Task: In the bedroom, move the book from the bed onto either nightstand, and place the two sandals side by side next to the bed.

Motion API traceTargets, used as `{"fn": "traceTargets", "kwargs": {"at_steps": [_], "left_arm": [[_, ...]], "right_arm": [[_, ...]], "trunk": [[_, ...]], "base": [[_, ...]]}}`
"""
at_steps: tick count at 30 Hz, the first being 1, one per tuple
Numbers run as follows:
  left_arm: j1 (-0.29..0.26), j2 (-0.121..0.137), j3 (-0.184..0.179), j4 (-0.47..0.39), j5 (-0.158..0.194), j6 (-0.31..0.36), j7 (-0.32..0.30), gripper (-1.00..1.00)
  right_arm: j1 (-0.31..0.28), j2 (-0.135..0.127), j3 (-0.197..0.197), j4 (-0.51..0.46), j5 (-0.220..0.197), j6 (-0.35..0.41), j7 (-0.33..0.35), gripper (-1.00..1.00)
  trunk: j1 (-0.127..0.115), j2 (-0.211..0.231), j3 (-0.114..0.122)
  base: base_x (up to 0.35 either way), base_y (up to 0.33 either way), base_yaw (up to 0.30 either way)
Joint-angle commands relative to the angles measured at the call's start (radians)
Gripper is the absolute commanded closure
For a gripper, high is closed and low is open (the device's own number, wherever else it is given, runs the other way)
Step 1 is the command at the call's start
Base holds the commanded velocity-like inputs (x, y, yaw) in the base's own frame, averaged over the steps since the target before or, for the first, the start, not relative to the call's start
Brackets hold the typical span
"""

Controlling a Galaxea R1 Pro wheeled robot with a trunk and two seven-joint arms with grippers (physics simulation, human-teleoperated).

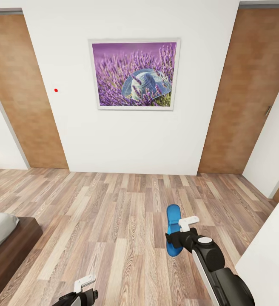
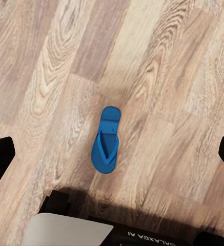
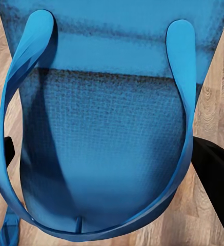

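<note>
Right end effector (image 1: 176, 236) clamped on blue sandal (image 1: 172, 229) — left end effector (image 1: 85, 288) wide, second sandal (image 2: 105, 141) on floor (image 1: 114, 212).

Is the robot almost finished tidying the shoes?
Not yet. The right gripper holds one bright blue flat sandal. A second blue sandal lies on the wood-plank floor, apart from the dark-framed bed. Pairing them remains.

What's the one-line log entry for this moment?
right gripper: shut on sandal | left gripper: open | second sandal: on floor
</note>
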Motion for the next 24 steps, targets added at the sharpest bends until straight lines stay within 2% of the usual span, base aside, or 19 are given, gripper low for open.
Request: {"fn": "traceTargets", "kwargs": {"at_steps": [1,24], "left_arm": [[0.0,-0.001,0.003,-0.002,-0.003,0.005,0.001,-1.0],[0.0,-0.006,0.003,0.016,-0.003,0.007,-0.005,-1.0]], "right_arm": [[-0.001,0.0,0.0,-0.001,0.007,0.005,0.006,1.0],[-0.001,0.0,0.002,-0.004,0.007,0.004,0.007,1.0]], "trunk": [[0.0,-0.001,-0.001],[0.0,-0.001,-0.001]], "base": [[0.0,0.0,0.0],[0.0,0.0,0.0]]}}
